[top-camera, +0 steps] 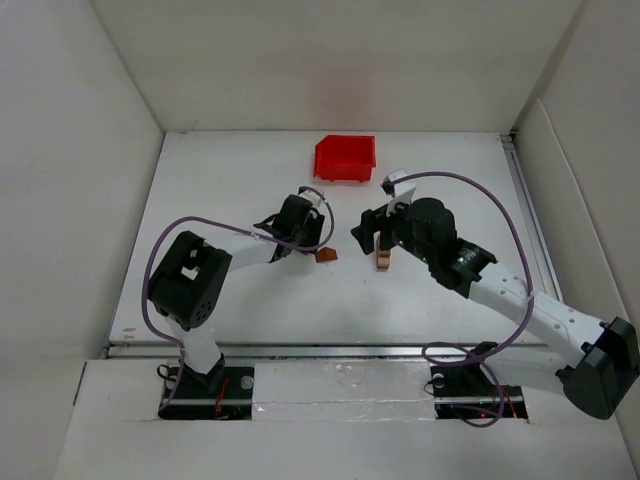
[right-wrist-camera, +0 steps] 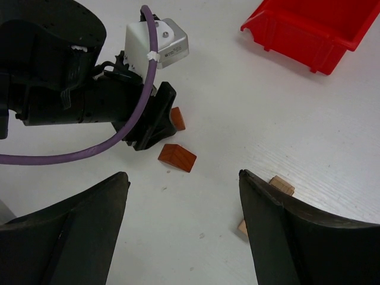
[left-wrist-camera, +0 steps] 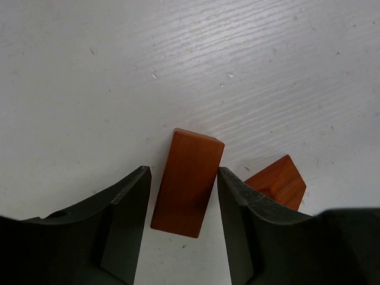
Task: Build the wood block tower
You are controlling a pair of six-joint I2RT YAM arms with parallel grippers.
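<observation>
Left wrist: jaws closely flank the orange-brown block (left-wrist-camera: pixel 189 175), contact unclear.

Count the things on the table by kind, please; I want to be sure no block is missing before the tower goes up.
Wooden blocks: 3 (oblong brown block, peaked brown block, light tan block)
Red bin: 1
Total: 4

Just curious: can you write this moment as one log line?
left gripper: straddling orange-brown block, unclamped | right gripper: open, empty | tan block: lying free | stacking: not begun
</observation>
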